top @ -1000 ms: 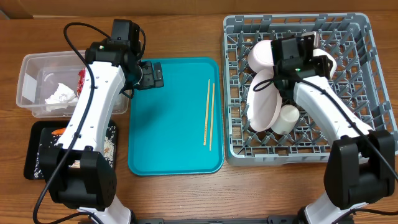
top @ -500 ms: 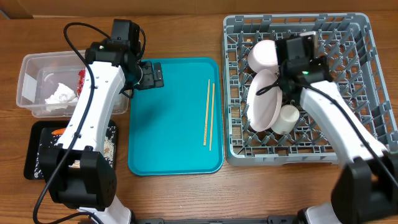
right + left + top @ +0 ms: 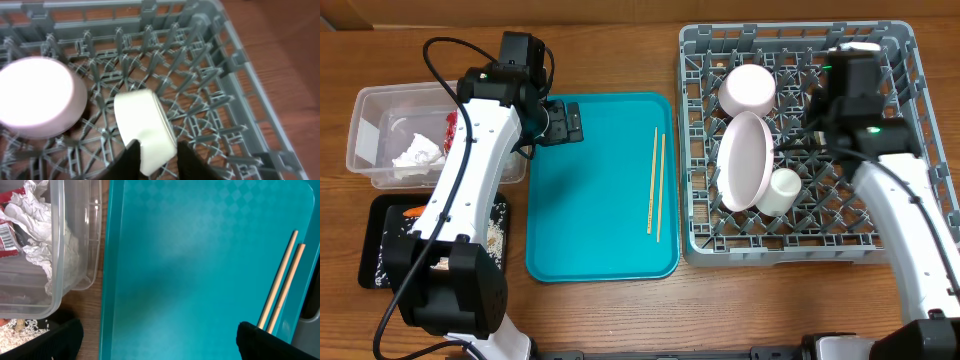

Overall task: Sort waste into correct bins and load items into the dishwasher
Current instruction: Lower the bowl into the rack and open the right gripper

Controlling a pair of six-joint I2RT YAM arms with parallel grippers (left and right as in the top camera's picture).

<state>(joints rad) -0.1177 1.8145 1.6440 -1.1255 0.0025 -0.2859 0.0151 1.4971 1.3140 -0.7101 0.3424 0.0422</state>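
Left pincer [image 3: 157, 330] spread over smooth teal tray [image 3: 175, 255]. Right pincer [image 3: 157, 145]: grip unclear, glossy white bowl [image 3: 140, 115] just ahead; moved off plate [image 3: 745, 165].

A teal tray [image 3: 590, 200] with rounded corners and a raised rim lies flat on the brown wooden table [image 3: 620, 320]. Wood grain shows along the left side of the tray, whose floor bears a faint diamond pattern.

The left arm [image 3: 480, 150] hides part of the black tray [image 3: 368, 250] and clear tub [image 3: 365, 110]. Right wrist view is blurred: a white bowl [image 3: 142, 120] runs behind the right gripper [image 3: 157, 146]; whether it is pinched cannot be told.
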